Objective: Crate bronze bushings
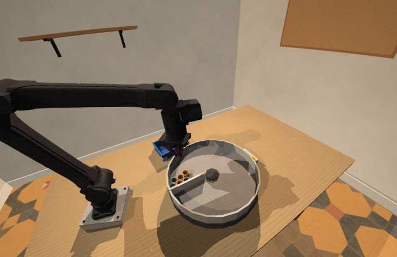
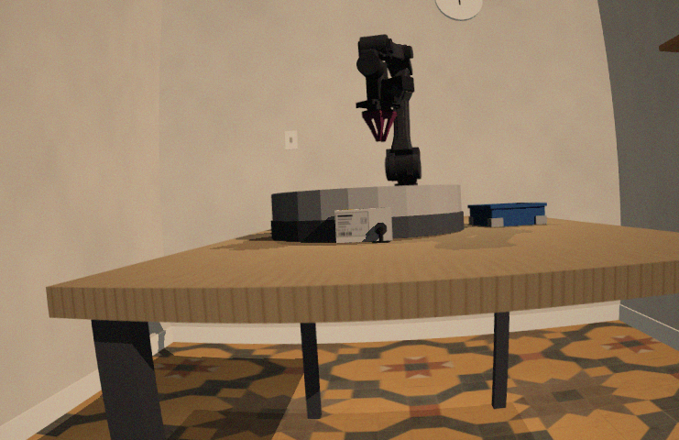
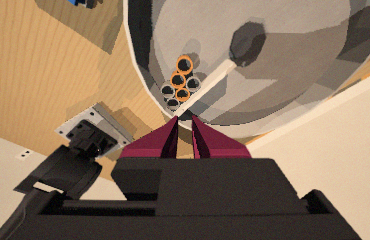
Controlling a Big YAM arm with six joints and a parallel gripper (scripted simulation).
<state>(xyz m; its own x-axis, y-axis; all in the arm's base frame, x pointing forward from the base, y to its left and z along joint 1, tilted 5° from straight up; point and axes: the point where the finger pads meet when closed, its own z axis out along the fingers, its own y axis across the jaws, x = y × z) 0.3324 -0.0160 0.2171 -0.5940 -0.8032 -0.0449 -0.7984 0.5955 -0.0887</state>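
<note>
The turning table is a round grey walled dish. Several bushings stand clustered against its left wall beside a white divider bar. The bronze bushings are orange rings; the steel bushings are grey rings among them. My gripper hangs high above the dish's left rim, fingers a narrow gap apart with nothing between them. The blue crate sits on the table just behind the dish.
A dark hub stands at the dish's centre. A white control box is fixed to the dish's outer wall. The arm's base plate is bolted to the wooden table left of the dish.
</note>
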